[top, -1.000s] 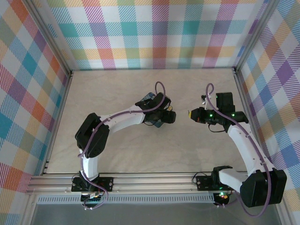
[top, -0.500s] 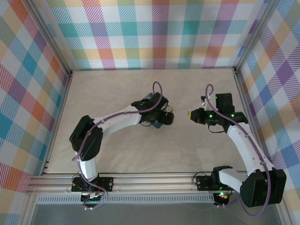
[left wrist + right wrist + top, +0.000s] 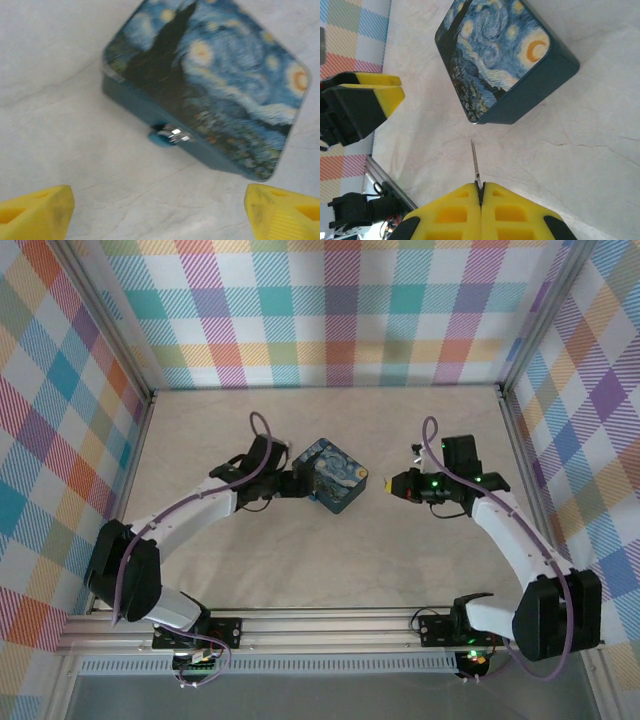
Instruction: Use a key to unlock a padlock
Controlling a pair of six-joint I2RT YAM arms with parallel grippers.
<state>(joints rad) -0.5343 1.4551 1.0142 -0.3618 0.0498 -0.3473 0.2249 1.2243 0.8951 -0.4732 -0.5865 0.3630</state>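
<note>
Tiny blue-and-silver metal padlock (image 3: 169,136) blurred against dark-blue starry-painting box (image 3: 215,75); left jaws wide, tips cropped; right jaws pinch thin silvery key (image 3: 475,162), bow hidden.

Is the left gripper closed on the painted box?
No, the left gripper is open, and its yellow fingers are apart from the box.

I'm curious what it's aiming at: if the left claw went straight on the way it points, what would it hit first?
Probably the starry box, at the side where the small padlock sits; the open left claw faces it, though depth is unclear.
</note>
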